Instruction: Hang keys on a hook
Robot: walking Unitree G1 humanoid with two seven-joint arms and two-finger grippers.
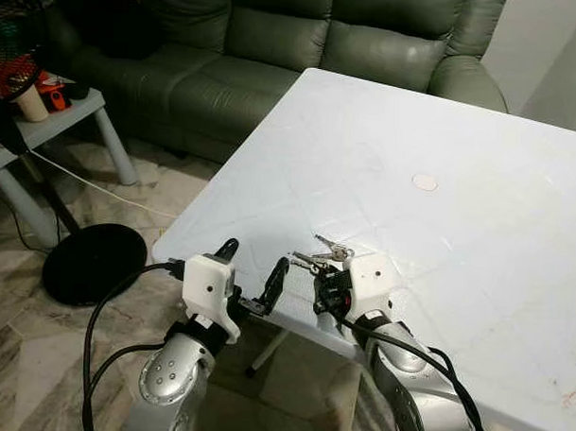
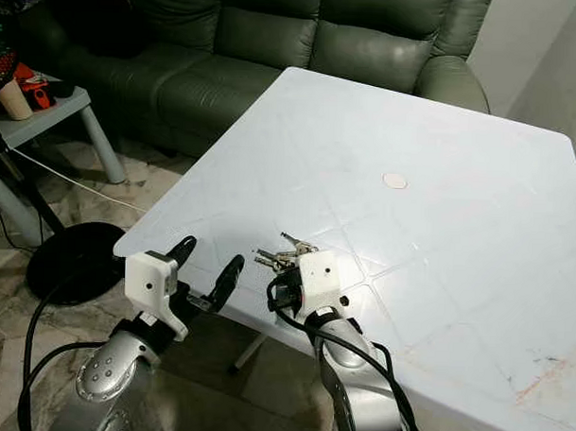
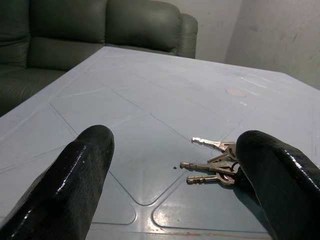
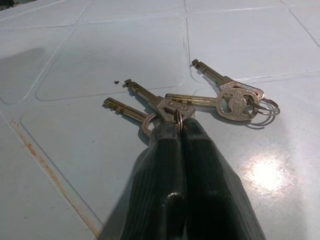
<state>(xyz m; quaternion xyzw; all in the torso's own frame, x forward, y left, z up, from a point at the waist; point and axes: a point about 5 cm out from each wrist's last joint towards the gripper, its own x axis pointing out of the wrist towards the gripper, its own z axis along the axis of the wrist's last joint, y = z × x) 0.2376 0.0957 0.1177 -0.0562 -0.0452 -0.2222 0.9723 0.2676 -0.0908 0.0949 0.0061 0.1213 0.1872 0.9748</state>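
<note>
The left gripper [image 3: 175, 175] is holding its two black fingers [image 3: 75, 180] wide apart over the white table [image 3: 150, 90], while the keys [image 3: 215, 162] are lying flat off to the right, pinched at a ring by the right gripper

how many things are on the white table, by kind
keys: 4, brass-coloured, joined on rings, pinched at a ring by the shut right gripper
small round disc: 1
tiny dark speck: 1
total: 6 on the white table; the left gripper hovers open at its edge
</note>
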